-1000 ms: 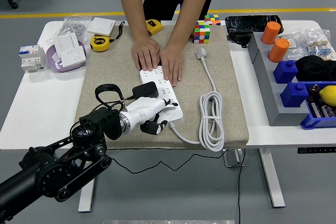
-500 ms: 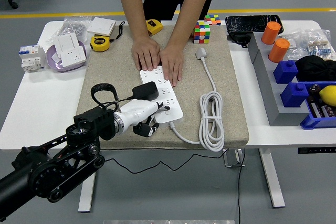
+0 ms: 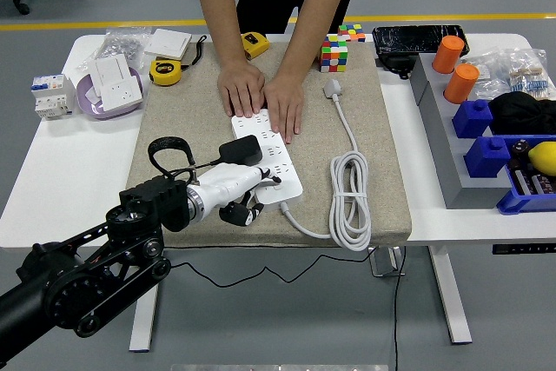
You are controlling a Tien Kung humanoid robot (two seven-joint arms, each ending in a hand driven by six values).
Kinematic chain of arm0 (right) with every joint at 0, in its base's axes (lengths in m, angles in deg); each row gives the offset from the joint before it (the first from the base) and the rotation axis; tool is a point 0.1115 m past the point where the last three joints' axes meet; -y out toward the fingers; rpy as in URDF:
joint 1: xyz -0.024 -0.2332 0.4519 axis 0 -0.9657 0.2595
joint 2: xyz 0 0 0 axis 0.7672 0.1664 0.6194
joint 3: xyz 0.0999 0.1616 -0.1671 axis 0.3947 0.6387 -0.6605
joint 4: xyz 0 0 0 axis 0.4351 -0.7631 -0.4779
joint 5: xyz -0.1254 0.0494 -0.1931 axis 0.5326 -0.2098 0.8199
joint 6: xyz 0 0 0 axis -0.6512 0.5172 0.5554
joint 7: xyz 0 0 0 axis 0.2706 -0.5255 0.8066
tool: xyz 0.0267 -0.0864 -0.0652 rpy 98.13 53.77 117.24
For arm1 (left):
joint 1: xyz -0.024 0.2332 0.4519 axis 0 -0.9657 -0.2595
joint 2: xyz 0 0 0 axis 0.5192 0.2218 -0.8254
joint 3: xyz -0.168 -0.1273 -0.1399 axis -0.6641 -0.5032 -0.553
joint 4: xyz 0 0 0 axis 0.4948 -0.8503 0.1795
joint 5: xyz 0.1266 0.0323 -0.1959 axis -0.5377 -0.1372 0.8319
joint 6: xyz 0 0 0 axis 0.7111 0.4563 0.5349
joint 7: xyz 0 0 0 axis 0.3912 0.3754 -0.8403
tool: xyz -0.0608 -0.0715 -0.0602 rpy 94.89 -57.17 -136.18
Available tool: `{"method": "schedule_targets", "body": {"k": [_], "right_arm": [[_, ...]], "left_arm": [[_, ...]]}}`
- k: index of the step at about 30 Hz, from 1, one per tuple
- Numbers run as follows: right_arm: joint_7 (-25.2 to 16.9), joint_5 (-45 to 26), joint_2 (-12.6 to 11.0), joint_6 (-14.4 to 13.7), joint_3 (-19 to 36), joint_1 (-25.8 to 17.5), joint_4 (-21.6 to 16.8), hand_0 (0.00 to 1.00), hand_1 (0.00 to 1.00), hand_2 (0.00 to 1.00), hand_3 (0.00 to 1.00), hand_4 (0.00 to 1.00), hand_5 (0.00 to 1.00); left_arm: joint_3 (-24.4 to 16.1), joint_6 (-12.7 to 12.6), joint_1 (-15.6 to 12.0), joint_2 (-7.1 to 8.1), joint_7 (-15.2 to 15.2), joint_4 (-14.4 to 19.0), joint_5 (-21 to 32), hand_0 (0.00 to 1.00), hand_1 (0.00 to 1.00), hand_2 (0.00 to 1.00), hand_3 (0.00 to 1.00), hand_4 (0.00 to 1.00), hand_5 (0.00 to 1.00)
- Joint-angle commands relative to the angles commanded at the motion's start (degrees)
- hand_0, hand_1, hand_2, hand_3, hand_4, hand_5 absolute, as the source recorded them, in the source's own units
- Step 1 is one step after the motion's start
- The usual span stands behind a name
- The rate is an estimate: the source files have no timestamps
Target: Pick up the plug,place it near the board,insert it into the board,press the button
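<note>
Black plug (image 3: 240,151) seated upright in white power board (image 3: 266,155), near its left edge, black cable looping off toward mat's left side. Board flat on beige mat (image 3: 391,188), long axis running from mat's centre toward its front edge, slightly angled. White cord coiled beside board on the right, toward mat's front right corner.
</note>
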Motion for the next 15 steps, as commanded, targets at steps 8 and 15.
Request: {"method": "schedule_targets", "body": {"k": [8,15], "right_arm": [[0.0,0.1,-0.1,0.0,0.2,0.2,0.0,0.961,0.901,0.850,0.857,0.998,0.962],[0.0,-0.1,-0.1,0.0,-0.1,0.2,0.0,0.961,0.901,0.850,0.857,0.998,0.962]], "left_arm": [[0.7,0.7,0.2,0.29,-0.3,-0.3,0.2,0.138,0.026,0.158,0.854,0.501,0.002],[1.4,1.2,0.3,0.40,-0.5,-0.6,0.2,0.139,0.026,0.158,0.845,0.498,0.002]]}}
